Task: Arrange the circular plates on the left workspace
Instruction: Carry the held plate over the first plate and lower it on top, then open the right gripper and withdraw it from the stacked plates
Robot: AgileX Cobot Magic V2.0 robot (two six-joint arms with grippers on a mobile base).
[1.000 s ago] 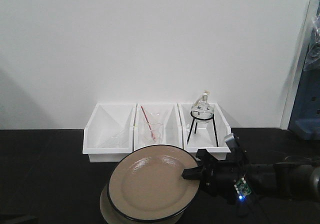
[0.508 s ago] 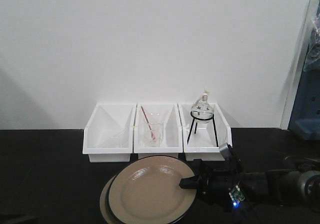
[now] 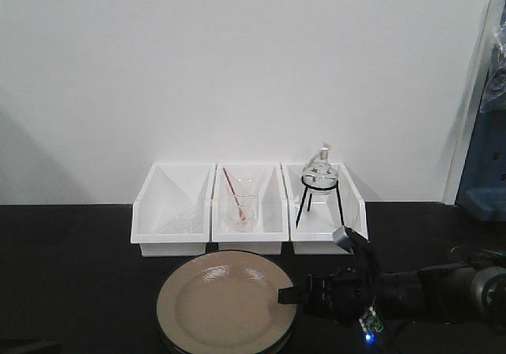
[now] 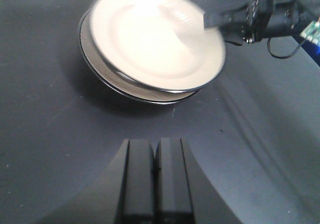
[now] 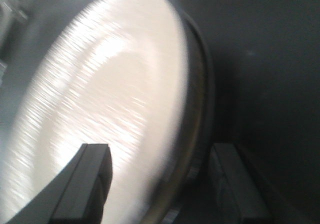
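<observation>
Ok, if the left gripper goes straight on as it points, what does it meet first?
Probably the near rim of the lower plate, beneath the tilted upper plate the right gripper has let go of. Only bare countertop lies before it, though depth is unclear.

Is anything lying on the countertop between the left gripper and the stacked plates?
Nothing visible. Only bare countertop lies between the left gripper and the lower plate. The right gripper has let go of the top plate's rim.

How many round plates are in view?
2, stacked: the top plate, tilted, released at its rim by the right gripper; the lower plate beneath it on the countertop.
</observation>
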